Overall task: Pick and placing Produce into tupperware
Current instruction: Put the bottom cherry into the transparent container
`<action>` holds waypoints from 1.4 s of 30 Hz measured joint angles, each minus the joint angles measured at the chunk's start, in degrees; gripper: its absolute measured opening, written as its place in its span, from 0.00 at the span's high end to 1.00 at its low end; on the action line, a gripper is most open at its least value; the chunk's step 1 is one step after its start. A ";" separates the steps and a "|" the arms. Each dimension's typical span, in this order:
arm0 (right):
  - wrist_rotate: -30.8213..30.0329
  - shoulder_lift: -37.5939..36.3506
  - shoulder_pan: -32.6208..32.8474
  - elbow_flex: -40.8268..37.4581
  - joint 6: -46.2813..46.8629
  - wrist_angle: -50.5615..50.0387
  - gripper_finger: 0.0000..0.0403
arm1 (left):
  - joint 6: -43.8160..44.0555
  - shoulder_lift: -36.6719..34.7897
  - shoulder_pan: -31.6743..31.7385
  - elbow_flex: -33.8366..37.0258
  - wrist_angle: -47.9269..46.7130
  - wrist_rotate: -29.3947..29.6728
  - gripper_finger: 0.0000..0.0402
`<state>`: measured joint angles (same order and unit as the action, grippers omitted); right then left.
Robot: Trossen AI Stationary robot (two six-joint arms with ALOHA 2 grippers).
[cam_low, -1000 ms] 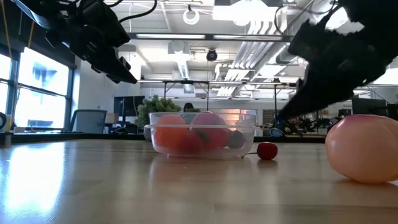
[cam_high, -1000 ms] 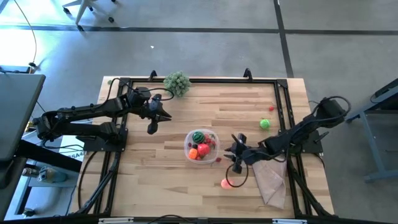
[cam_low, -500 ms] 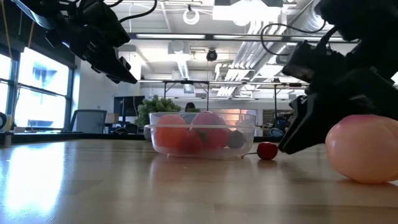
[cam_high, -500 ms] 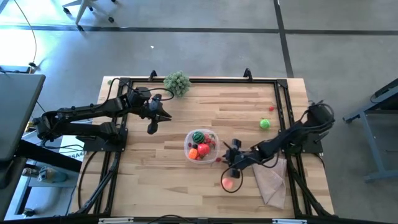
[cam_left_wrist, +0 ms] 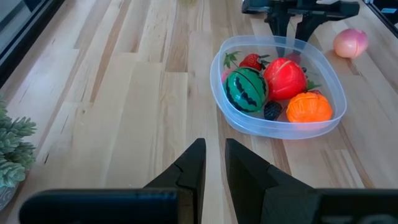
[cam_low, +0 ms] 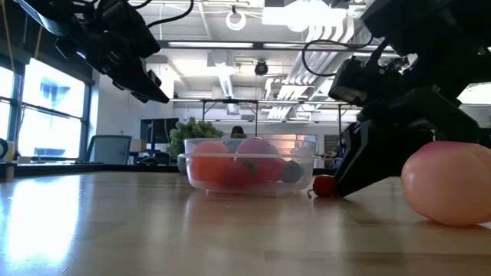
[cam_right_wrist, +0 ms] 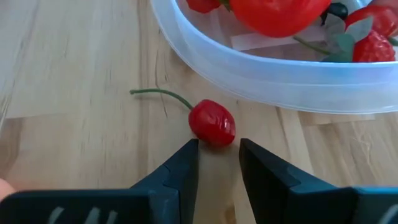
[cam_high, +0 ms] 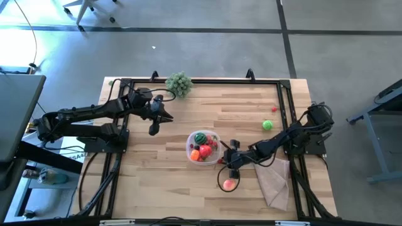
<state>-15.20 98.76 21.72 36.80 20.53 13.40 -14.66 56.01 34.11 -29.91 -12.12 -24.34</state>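
The clear tupperware (cam_left_wrist: 231,117) stands mid-table and holds several produce pieces, among them a green striped ball (cam_left_wrist: 245,89), a red tomato (cam_left_wrist: 285,78) and an orange piece (cam_left_wrist: 309,107). A small red cherry (cam_right_wrist: 212,122) with a green stem lies on the wood just beside the tupperware's rim (cam_right_wrist: 261,81). My right gripper (cam_right_wrist: 217,146) is low over the table, open narrowly, its fingertips on either side of the cherry's near end; I cannot tell whether they touch it. My left gripper (cam_high: 152,130) hangs shut above the table, left of the tupperware.
A pink peach (cam_high: 229,184) lies near the front edge, close to my right gripper. A green ball (cam_high: 267,125) and a small red piece (cam_high: 274,110) lie at the right. A tan cloth (cam_high: 273,182) lies front right; a bushy plant (cam_high: 179,83) sits at the far edge.
My right gripper has come down and moved toward the tupperware, from above and just beside the cherry down to it, rolling slightly as it went. Its finger gap looks unchanged.
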 joint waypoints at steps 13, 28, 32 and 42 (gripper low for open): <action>0.43 0.00 -0.48 -0.02 -1.49 3.04 0.59 | -0.01 -0.02 0.01 0.00 0.00 0.00 0.87; 3.92 0.00 -1.88 -0.02 -2.62 4.70 0.58 | -0.01 -0.02 0.02 0.00 0.00 0.00 0.87; 4.33 0.00 -1.86 -0.03 -2.92 4.68 0.58 | -0.02 -0.01 0.01 0.00 0.00 0.00 0.87; 4.70 -0.02 -1.88 -0.04 -3.93 4.26 0.64 | 0.00 0.00 0.00 0.00 0.00 0.00 0.87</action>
<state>-10.50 98.74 19.84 36.75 16.60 17.66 -14.66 56.01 34.11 -29.91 -12.12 -24.34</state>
